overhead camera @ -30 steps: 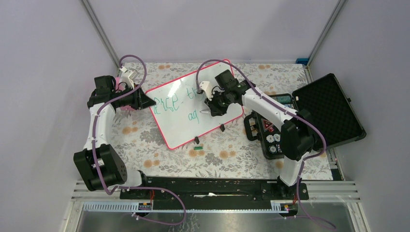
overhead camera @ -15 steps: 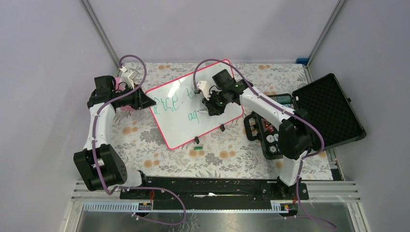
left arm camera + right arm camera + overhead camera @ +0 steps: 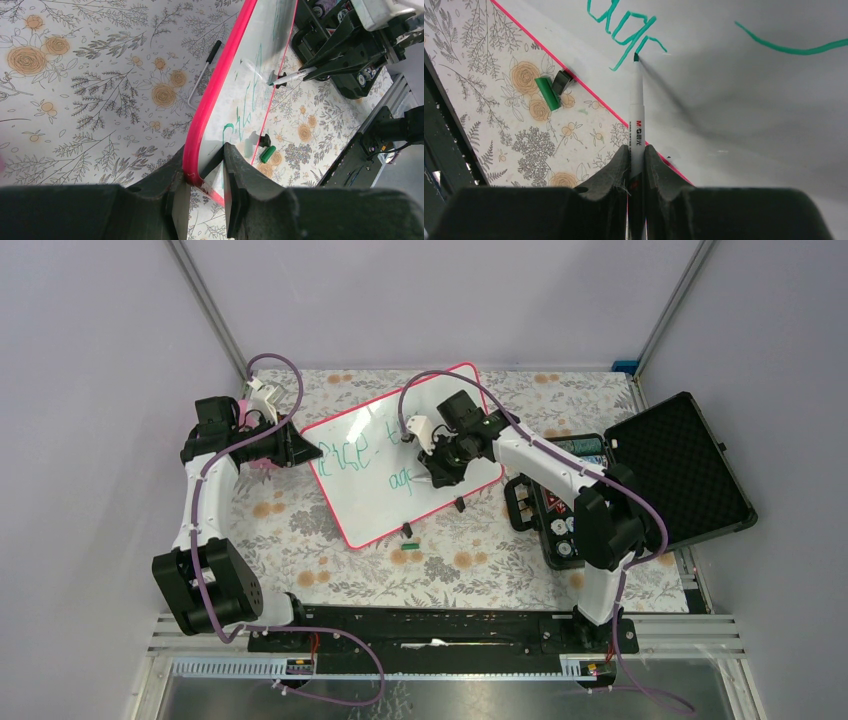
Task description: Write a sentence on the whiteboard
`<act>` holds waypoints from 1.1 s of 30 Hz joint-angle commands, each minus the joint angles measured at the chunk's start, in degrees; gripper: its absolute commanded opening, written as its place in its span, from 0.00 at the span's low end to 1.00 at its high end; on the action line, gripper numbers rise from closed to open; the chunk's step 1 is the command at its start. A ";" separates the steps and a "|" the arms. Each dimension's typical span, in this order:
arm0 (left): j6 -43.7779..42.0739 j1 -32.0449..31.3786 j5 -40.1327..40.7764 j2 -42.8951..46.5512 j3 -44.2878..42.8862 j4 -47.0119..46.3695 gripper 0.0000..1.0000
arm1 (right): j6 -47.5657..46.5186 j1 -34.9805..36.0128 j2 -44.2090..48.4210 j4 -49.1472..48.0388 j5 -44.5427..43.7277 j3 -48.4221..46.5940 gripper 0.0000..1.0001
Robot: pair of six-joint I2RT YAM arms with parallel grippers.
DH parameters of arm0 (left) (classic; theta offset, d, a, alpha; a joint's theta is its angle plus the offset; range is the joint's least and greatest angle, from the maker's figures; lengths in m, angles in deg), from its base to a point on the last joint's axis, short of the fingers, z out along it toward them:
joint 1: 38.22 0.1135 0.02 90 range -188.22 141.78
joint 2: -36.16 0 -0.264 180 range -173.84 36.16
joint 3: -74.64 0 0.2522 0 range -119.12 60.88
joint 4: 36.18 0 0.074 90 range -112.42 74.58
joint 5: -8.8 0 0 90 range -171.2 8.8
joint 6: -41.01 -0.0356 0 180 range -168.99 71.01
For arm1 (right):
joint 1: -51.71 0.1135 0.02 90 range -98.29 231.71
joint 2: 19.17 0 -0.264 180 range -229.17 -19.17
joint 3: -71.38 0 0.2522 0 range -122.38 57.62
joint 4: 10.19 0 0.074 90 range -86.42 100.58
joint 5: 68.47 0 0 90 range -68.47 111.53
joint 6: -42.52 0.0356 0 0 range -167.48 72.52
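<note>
**Whiteboard task, writing stage.** The whiteboard point(image 3: 378, 508) rests askew on the flowered counter point(image 3: 300, 550) between the two arms, with the sentence point(image 3: 372, 455) in green scrawl across its upper half. The left gripper point(image 3: 206, 160) has its jaws pinching the pink-red frame at the board's left edge. The right gripper point(image 3: 636, 150) has its jaws clamped on a white marker point(image 3: 637, 112), its green tip touching the board at the lower word; a green cap point(image 3: 546, 93) lies just beside the near edge.

The green-teal handwritten sentence point(image 3: 340, 457) is partly hidden from above by the right claw. The back end of the white marker pen point(image 3: 637, 115) is hidden inside the right claw point(image 3: 636, 151).
</note>
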 commanded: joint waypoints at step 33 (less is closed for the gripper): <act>-3.57 -0.50 1.61 1.79 0.67 -1.74 0.00 | -0.95 -1.29 0.74 -0.89 -5.48 -4.16 0.00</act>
